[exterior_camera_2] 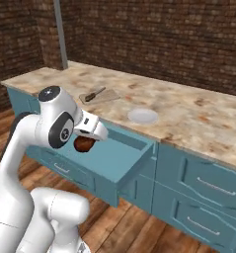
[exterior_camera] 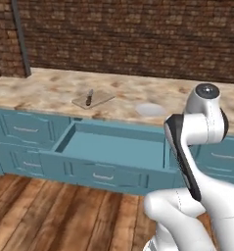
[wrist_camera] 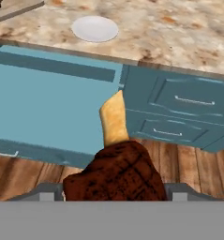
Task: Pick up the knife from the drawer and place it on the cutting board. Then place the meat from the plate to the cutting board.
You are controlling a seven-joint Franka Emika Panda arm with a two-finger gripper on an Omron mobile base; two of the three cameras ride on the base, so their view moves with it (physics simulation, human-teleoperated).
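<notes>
My gripper (exterior_camera_2: 85,142) is shut on the meat (exterior_camera_2: 84,144), a dark reddish-brown lump, and holds it in the air above the open teal drawer (exterior_camera_2: 120,157). In the hand view the meat (wrist_camera: 117,172) sits between the fingers, with a tan stub sticking out of it. The knife (exterior_camera: 89,97) lies on the light wooden cutting board (exterior_camera: 100,99) on the counter; both also show in the right base view, knife (exterior_camera_2: 95,94) on board (exterior_camera_2: 107,97). The white plate (exterior_camera: 150,109) lies bare on the counter to the board's right, plate (wrist_camera: 94,28) beyond the drawer.
The drawer (exterior_camera: 113,144) juts out over the wooden floor, its flat interior (wrist_camera: 48,103) bare. Panelled teal drawer fronts (wrist_camera: 188,101) run beside it. A brick wall stands behind the marbled counter (exterior_camera_2: 188,111).
</notes>
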